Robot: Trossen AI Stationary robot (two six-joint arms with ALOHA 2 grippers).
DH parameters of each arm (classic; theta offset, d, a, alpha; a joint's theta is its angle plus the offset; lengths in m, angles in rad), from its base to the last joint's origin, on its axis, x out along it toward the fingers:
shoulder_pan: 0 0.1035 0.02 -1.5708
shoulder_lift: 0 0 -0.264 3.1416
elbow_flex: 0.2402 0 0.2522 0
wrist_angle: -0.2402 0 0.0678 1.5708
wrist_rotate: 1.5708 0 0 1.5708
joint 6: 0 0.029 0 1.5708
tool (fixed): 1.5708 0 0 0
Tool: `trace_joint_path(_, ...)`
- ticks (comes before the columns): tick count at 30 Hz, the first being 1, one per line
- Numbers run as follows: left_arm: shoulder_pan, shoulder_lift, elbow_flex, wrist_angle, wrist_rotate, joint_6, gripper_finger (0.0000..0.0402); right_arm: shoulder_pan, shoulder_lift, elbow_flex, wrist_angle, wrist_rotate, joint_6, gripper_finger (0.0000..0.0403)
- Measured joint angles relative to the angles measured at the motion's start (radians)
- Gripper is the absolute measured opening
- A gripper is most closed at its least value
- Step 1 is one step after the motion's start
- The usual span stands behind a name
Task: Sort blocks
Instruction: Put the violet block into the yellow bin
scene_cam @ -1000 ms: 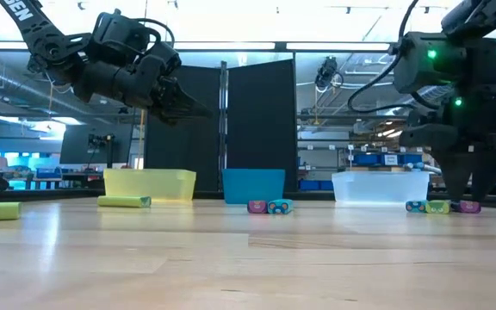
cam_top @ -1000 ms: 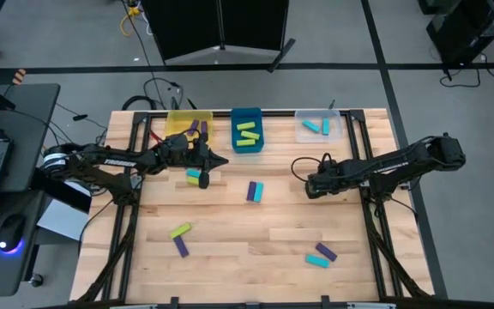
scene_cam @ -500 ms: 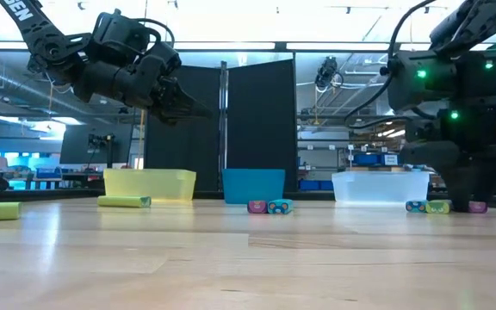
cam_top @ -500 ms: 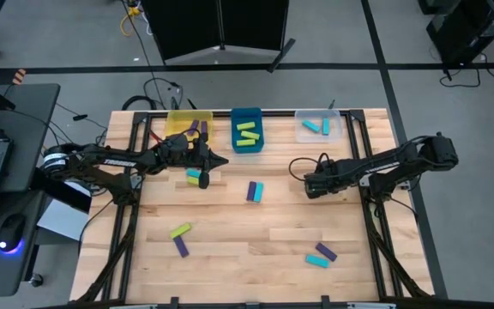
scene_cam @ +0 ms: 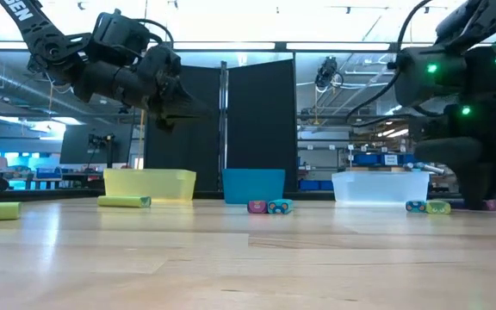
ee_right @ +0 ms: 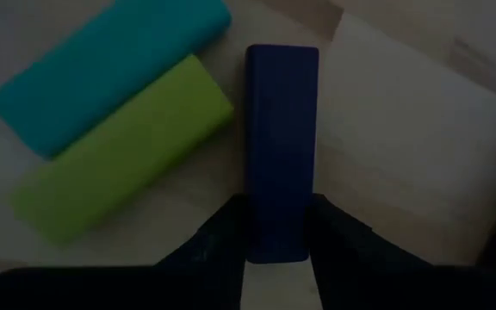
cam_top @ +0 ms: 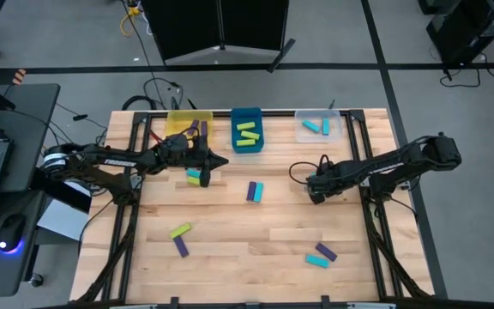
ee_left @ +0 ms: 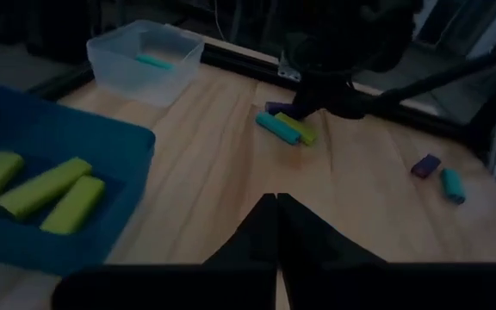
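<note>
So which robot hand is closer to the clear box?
The right gripper is nearer. It is low over three blocks, nearer the table's middle than the clear bin. The left gripper hangs near the blue bin, farther away.

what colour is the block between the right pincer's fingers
Purple, dark in the right wrist view, where the block shows best between the right pincer fingers.

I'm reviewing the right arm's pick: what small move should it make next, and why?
Probably lift, as the fingers have already closed. The right gripper straddles the dark purple rectangular block on the wooden table, a finger on each side. The lime-green block and cyan block lie beside it, so lift straight up.
</note>
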Motion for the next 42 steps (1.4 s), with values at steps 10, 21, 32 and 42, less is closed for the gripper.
trace_joint_path(10,0.0,0.002,0.0,0.008,0.067,-0.083,0.001,0.098,-0.035,0.179,-0.203,0.149,-0.077,0.0108)
trace_joint_path(21,-0.056,0.103,0.0,0.242,0.035,-0.026,0.0025,0.08,-0.022,0.213,0.673,0.288,-0.671,0.0108)
trace_joint_path(32,-0.134,0.328,0.087,0.671,0.059,-0.014,0.0107,0.055,0.0,0.201,1.051,0.171,-0.999,0.0108)
trace_joint_path(42,-0.173,0.433,0.236,0.676,0.064,0.015,0.0196,0.058,0.007,0.201,1.115,0.146,-1.058,0.0108)
